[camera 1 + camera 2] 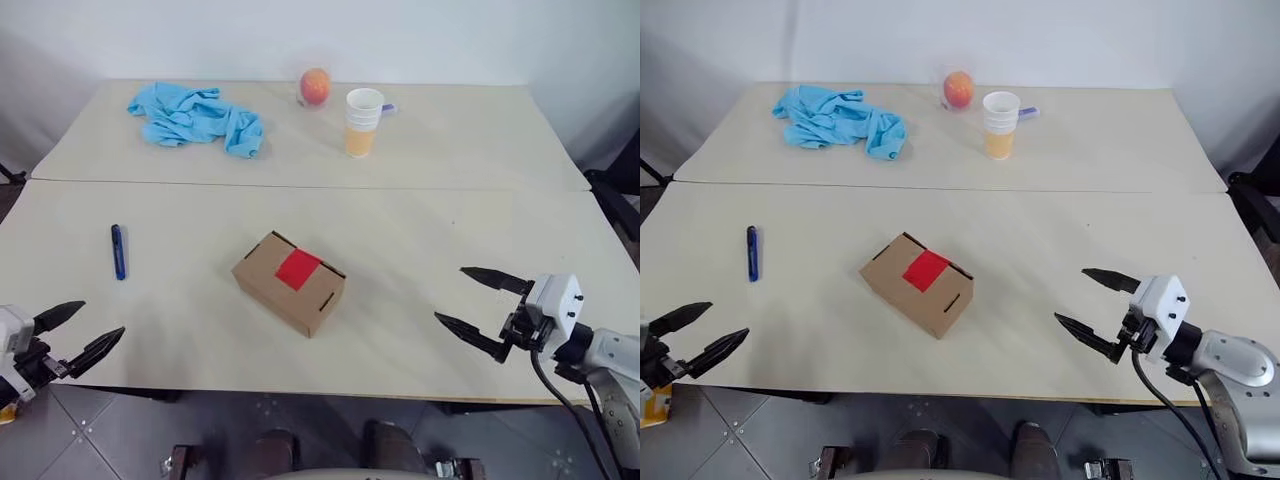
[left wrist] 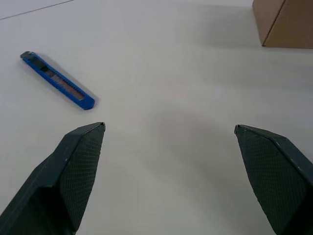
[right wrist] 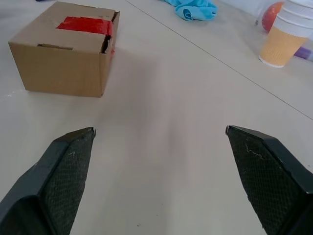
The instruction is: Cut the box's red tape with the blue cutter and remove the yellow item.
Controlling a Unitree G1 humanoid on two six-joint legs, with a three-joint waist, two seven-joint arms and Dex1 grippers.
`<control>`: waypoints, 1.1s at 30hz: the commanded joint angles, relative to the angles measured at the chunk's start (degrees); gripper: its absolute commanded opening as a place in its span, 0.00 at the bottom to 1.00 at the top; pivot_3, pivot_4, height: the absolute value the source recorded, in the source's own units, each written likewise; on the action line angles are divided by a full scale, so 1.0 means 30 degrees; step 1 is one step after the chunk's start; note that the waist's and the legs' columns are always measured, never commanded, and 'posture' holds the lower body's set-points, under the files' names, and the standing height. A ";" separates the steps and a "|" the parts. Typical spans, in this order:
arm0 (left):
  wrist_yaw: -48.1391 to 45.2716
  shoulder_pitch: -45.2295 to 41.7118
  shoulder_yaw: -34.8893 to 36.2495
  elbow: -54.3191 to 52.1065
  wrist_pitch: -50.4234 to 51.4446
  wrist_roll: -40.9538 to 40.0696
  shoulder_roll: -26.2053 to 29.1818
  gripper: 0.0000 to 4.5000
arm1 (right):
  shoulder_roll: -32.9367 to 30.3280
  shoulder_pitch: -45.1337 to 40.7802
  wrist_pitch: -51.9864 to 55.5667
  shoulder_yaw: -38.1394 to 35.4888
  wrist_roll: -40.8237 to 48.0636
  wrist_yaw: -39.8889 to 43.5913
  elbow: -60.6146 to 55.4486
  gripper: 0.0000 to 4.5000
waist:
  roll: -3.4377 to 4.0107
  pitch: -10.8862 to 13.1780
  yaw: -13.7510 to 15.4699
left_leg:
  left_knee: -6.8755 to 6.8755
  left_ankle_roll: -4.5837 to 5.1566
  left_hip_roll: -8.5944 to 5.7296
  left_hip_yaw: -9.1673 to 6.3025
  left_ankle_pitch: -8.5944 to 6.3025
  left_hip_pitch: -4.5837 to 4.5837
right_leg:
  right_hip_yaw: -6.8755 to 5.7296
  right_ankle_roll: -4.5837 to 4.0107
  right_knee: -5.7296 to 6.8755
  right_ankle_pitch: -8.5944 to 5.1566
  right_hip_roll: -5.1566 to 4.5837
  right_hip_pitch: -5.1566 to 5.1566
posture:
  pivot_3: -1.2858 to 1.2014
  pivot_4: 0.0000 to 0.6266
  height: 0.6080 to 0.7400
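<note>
Box (image 1: 289, 283) sits closed in the middle of the near counter (image 1: 420, 250), turned at an angle, with the red tape (image 1: 298, 269) still whole across its top seam, so nothing of the yellow item can be seen and it is presumably inside. Nearest the robot, the left hand (image 1: 78, 335) hovers at the counter's front edge, well to the left of the box, its two black fingers spread wide and empty; the right hand (image 1: 478, 304) hangs on the box's other side, just as far out, also spread wide with nothing between its fingers. The step in hand looks to be fetching the blue cutter (image 1: 118, 251), which lies flat on the counter to the left of the box, a little beyond the left hand. To do that well, the left hand would likely need to come down over the cutter's middle with its fingers straddling the slim body across its width, since a thin thing lying flat on a smooth surface can skid or roll away if caught at one end. The right hand seems well placed to steady the box later. The counter is pale and bare around the box, made of two tops meeting at a seam behind it. Beyond that seam, behind the box, lie a light-blue cloth (image 1: 195, 117), an orange-red fruit (image 1: 314, 87) and a stack of paper cups (image 1: 363, 121), before a plain white wall (image 1: 450, 40).
</note>
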 commanded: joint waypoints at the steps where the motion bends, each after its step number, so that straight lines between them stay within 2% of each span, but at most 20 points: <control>1: -0.0116 -0.0159 0.0201 -0.0285 -0.0128 0.0026 0.0547 1.00 | 0.0132 0.0118 -0.0423 -0.0115 0.0022 -0.0194 -0.0515 0.99 | 0.0000 0.0000 -0.0026 | 0.0000 -0.0001 -0.0001 0.0004 0.0000 0.0001 | 0.0001 0.0000 -0.0001 0.0000 0.0002 -0.0001 | 0.52 0.24 1.00; 6: -0.0111 -0.1092 -0.0037 -0.0883 0.1359 -0.0865 0.0653 1.00 | 0.0070 0.0100 0.0090 -0.0072 0.0322 -0.0451 -0.0878 0.99 | -0.0002 -0.0001 -0.0006 | 0.0004 -0.0004 -0.0005 0.0005 0.0002 0.0001 | 0.0001 0.0001 0.0011 0.0001 0.0008 -0.0002 | 0.52 0.24 1.00; 8: -0.0335 -0.1374 -0.0208 -0.1374 0.1798 -0.1153 0.0674 0.91 | -0.0097 0.0156 0.0751 -0.0088 0.0886 -0.0415 -0.1347 1.00 | -0.0003 -0.0001 -0.0006 | 0.0003 -0.0003 -0.0002 0.0004 0.0002 0.0000 | 0.0002 0.0002 0.0010 0.0001 0.0007 -0.0004 | 0.52 0.24 1.00; 9: -0.0383 -0.1703 -0.0444 -0.1689 0.2093 -0.1378 0.0662 0.87 | -0.0368 0.0285 0.1121 0.0081 0.1037 -0.0174 -0.1718 0.96 | -0.0002 -0.0001 -0.0005 | 0.0004 -0.0004 0.0003 0.0004 0.0002 0.0000 | 0.0005 0.0002 0.0011 0.0001 0.0007 -0.0004 | 0.52 0.24 1.00; 11: -0.0100 -0.2432 -0.1085 -0.2133 0.2491 -0.1324 0.0691 0.73 | -0.0971 0.0571 0.1825 0.0647 0.1019 0.0326 -0.2429 0.86 | -0.0002 -0.0001 0.0043 | 0.0006 -0.0004 0.0007 0.0004 0.0002 0.0000 | 0.0010 0.0003 0.0014 0.0002 0.0005 -0.0005 | 0.52 0.24 1.00; 14: 0.0433 -0.4708 -0.3474 -0.2392 0.2393 -0.0320 0.0567 0.54 | -0.1526 -0.0061 0.1823 0.2920 -0.1097 0.0011 -0.2989 0.64 | -0.0013 -0.0007 0.0066 | 0.0028 -0.0005 -0.0014 0.0000 0.0004 0.0001 | 0.0008 0.0003 0.0024 0.0002 0.0005 -0.0001 | 0.52 0.24 1.00; 19: 0.0853 -0.6678 -0.6336 -0.2668 0.2336 0.0843 0.0164 0.19 | -0.0554 -0.1788 0.3367 0.5581 -0.2464 -0.1915 -0.3263 0.25 | -0.0025 -0.0011 -0.0135 | 0.0031 -0.0017 -0.0036 0.0018 0.0010 -0.0002 | 0.0031 0.0016 0.0047 0.0009 0.0023 -0.0024 | 0.52 0.24 1.00; 22: 0.0317 -0.6519 -0.7604 -0.2952 0.2908 0.0899 0.0214 0.00 | 0.0296 -0.2799 0.3771 0.7149 -0.3740 -0.2993 -0.2781 0.02 | -0.0024 -0.0011 -0.0414 | 0.0009 -0.0040 -0.0008 0.0018 0.0012 -0.0001 | 0.0027 0.0016 0.0049 0.0009 0.0058 -0.0046 | 0.52 0.24 1.00; 28: -0.0239 -0.5334 -0.9634 -0.4989 0.4640 0.0143 -0.0245 0.00 | 0.3132 -0.6397 0.2917 0.8688 -0.7148 -0.6472 0.1541 0.01 | -0.0033 -0.0009 -0.0490 | 0.0035 -0.0044 -0.0009 0.0026 0.0015 -0.0008 | 0.0043 0.0017 0.0061 0.0009 0.0061 -0.0056 | 0.52 0.24 1.00; 33: 0.1647 -0.7210 -1.1816 -0.4417 0.4766 0.1405 -0.2513 0.00 | 0.5118 -0.9336 0.0634 1.0108 -0.7955 -0.5767 0.5960 0.01 | -0.0026 -0.0005 -0.0378 | 0.0071 -0.0091 -0.0002 -0.0023 0.0057 -0.0006 | 0.0046 0.0024 0.0126 0.0014 0.0100 -0.0053 | 0.52 0.24 1.00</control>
